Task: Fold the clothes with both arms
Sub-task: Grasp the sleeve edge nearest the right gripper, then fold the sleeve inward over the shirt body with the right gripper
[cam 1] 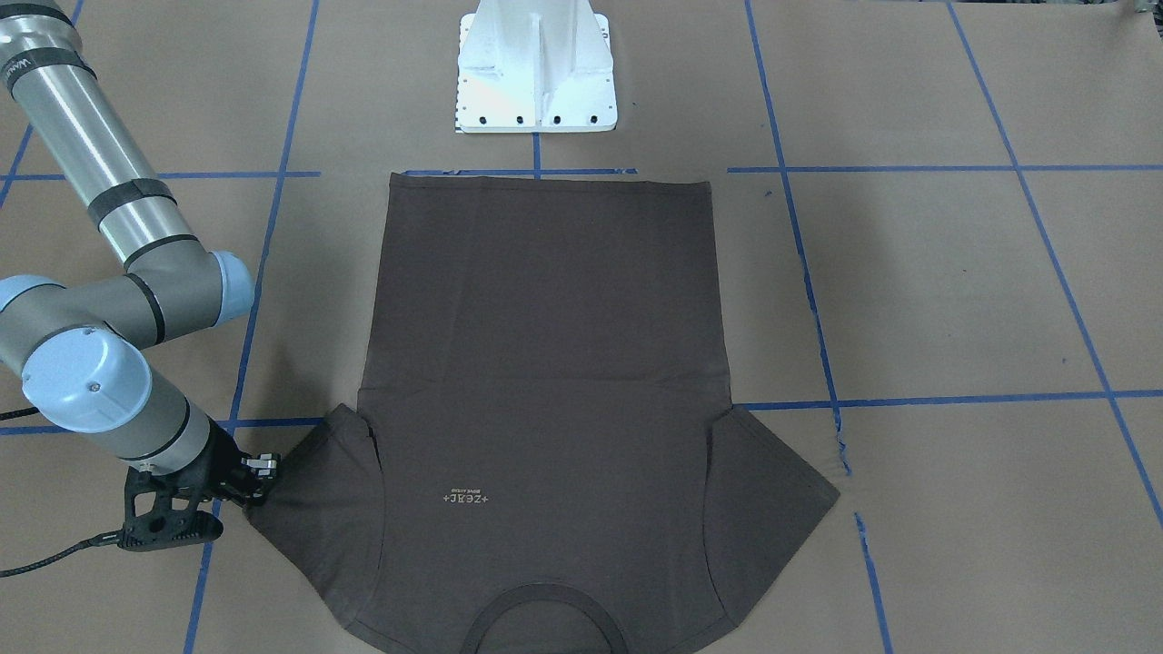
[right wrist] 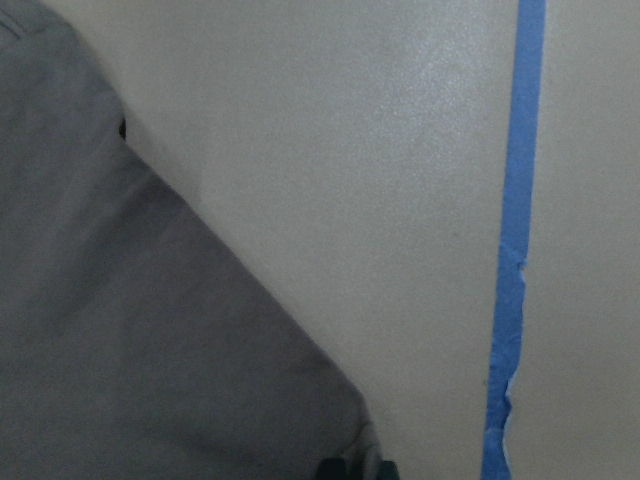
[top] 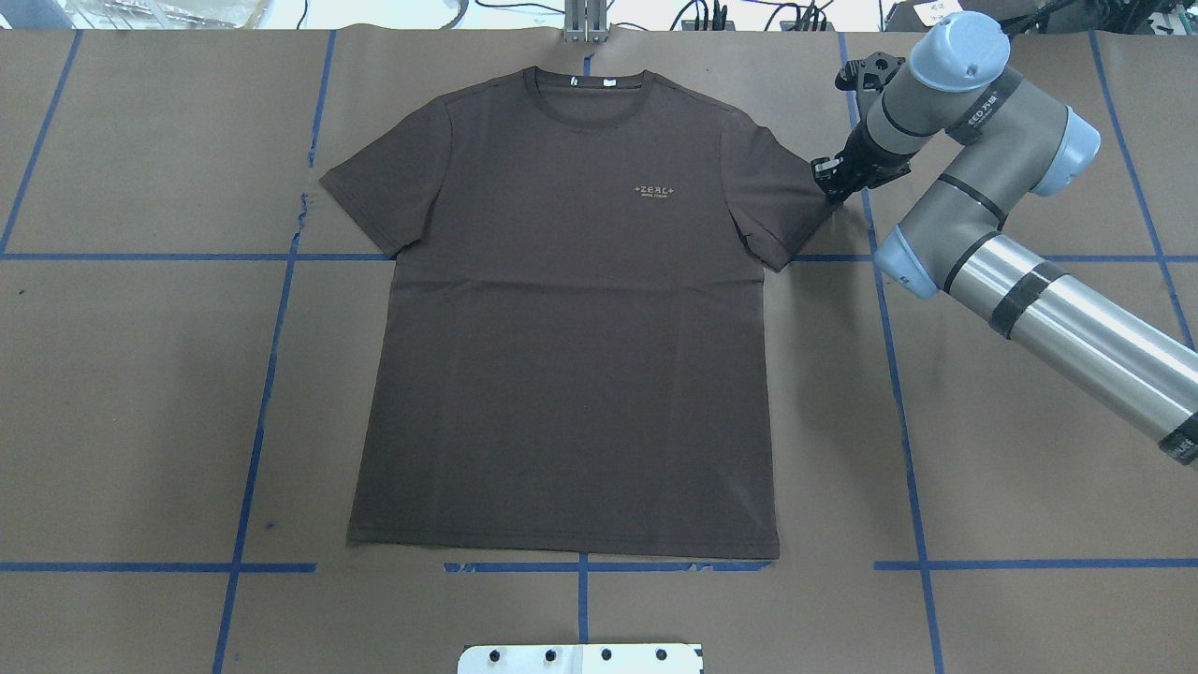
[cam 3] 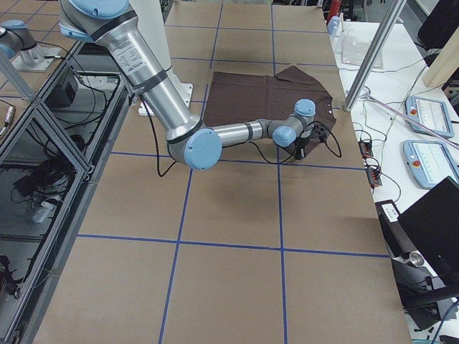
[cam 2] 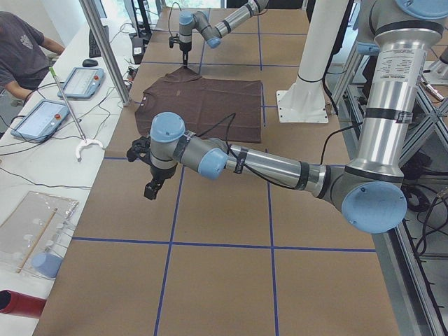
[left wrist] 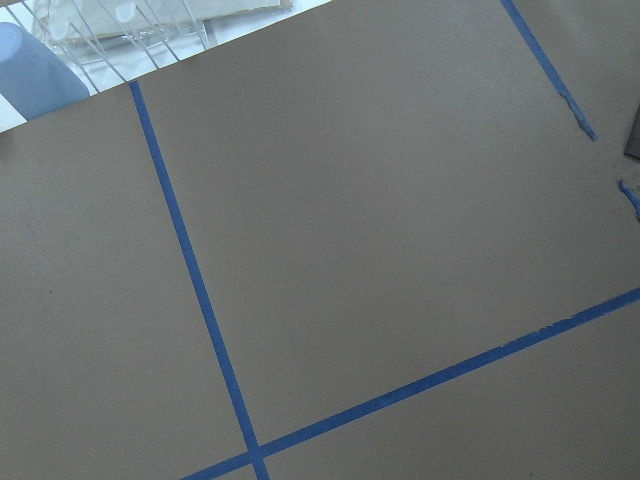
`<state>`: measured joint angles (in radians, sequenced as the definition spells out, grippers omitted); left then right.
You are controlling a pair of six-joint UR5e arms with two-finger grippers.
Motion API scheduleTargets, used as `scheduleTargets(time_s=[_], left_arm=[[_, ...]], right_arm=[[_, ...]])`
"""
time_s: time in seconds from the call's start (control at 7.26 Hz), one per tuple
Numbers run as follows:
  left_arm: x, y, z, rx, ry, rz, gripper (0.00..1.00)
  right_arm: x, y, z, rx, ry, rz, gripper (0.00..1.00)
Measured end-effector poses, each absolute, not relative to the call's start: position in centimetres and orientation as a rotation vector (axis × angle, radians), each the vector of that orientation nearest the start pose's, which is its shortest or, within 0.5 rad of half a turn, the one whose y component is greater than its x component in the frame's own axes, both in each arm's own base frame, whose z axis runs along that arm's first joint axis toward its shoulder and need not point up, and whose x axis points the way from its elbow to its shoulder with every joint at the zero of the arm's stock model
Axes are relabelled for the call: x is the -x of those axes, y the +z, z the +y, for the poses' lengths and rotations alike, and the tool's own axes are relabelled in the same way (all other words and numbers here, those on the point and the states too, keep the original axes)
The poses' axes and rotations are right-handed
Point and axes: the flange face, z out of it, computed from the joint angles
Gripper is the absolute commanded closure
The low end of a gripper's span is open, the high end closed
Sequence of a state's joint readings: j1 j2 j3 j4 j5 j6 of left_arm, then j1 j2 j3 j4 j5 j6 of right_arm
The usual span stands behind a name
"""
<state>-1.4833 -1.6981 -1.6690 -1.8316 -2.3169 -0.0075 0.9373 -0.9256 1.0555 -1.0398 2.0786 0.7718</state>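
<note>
The dark brown T-shirt (top: 562, 328) lies flat and face up on the brown paper, collar at the table's far edge, and it also shows in the front view (cam 1: 545, 363). My right gripper (top: 828, 183) is low at the hem of the sleeve on my right, seen in the front view (cam 1: 263, 477) touching that sleeve's corner. In the right wrist view the sleeve (right wrist: 150, 350) runs down to the fingertips (right wrist: 335, 468), which stand close together on the corner. My left gripper (cam 2: 150, 190) hangs above bare paper well away from the shirt; I cannot tell whether it is open.
The white pedestal base (cam 1: 536, 73) stands behind the shirt's bottom hem. Blue tape lines (top: 262, 374) grid the paper. Beyond the far edge are a metal pole (cam 2: 105, 56), tablets (cam 2: 38, 119), a plastic tray (left wrist: 130, 30) and a seated person (cam 2: 21, 56).
</note>
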Motion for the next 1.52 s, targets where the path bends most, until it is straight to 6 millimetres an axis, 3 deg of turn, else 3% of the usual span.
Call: scheduleTargets(time_s=[0.28, 0.41, 0.69, 0.96, 1.24, 1.38, 1.52], left_arm=[[1.7, 51.4, -56.2, -0.430, 0.256, 0.753, 0.00], [1.7, 51.3, -56.2, -0.431, 0.257, 0.753, 0.00], [1.7, 51.3, -56.3, -0.430, 0.257, 0.753, 0.00], [1.7, 51.4, -56.3, -0.430, 0.256, 0.752, 0.00], [1.7, 51.4, -56.3, -0.430, 0.257, 0.752, 0.00], [1.7, 51.3, -56.3, -0.431, 0.257, 0.752, 0.00], [1.7, 51.2, -56.2, -0.433, 0.258, 0.753, 0.00]], right_arm=[[39.3, 44.5, -67.9, -0.187, -0.043, -0.806, 1.00], [39.5, 42.8, -68.0, -0.200, -0.054, -0.830, 1.00], [39.7, 37.1, -67.5, -0.254, -0.096, -0.909, 1.00], [43.4, 30.3, -66.5, -0.309, -0.163, -0.964, 1.00], [48.5, 26.8, -65.5, -0.358, -0.191, -0.941, 1.00], [50.4, 25.7, -65.3, -0.373, -0.198, -0.929, 0.22], [51.3, 25.2, -65.1, -0.379, -0.202, -0.923, 0.00]])
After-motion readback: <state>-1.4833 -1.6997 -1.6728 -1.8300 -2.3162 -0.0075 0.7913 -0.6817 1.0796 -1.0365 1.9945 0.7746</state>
